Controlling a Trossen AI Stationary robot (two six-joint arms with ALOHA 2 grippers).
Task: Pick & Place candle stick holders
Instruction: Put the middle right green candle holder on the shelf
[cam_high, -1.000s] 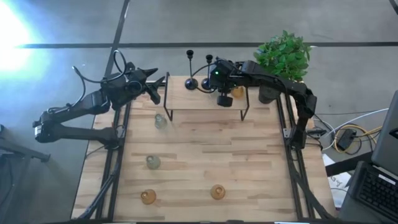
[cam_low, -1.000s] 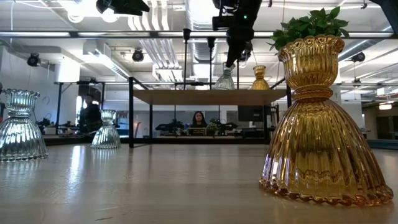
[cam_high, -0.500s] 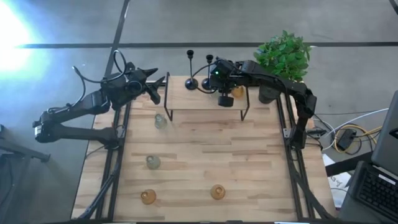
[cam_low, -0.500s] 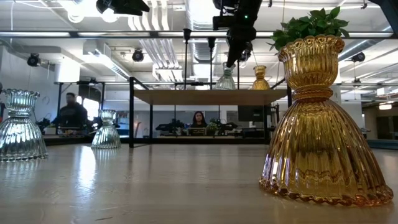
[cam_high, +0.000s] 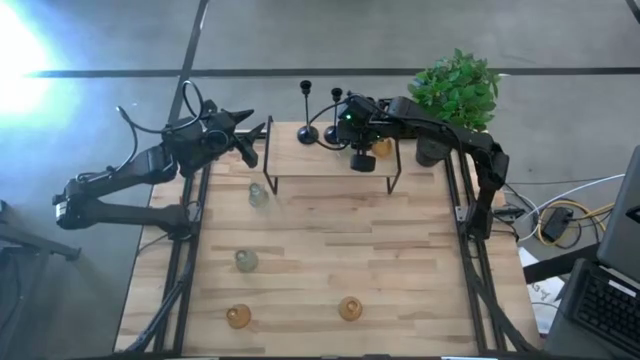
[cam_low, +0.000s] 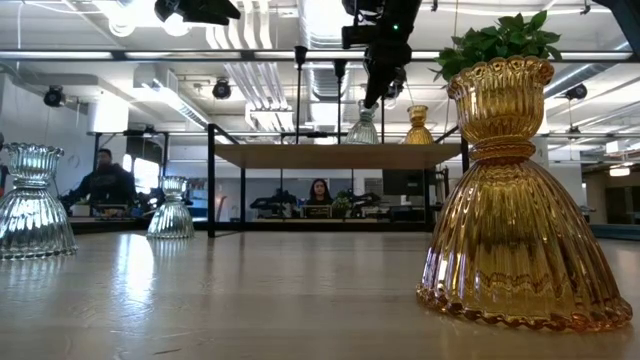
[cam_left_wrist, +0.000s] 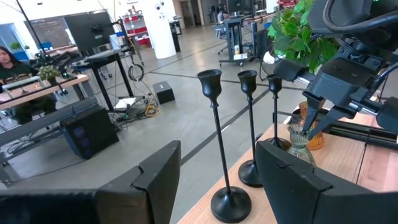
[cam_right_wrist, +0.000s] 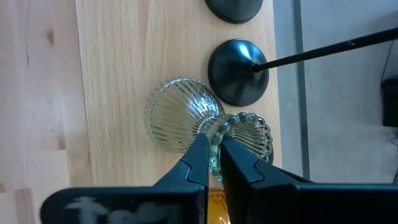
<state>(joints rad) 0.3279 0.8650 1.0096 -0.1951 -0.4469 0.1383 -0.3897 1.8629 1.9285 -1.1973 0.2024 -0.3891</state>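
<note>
two grippers matter here. off the shelf's left end, the left gripper (cam_high: 256, 143) hangs half open, holding nothing. further right, the right gripper (cam_right_wrist: 212, 163) is pinched shut on the scalloped rim of a pale green glass holder (cam_right_wrist: 180, 115) standing on the raised wooden shelf (cam_high: 300, 150). that ribbed, slick glass is gripped only by a thin edge, so it could slip or tip. a black candlestick (cam_right_wrist: 238, 71), with its smooth domed base, stands just beside the fingers and risks being knocked.

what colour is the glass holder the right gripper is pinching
Pale green, ribbed glass holder; clearest in the right wrist view.
</note>
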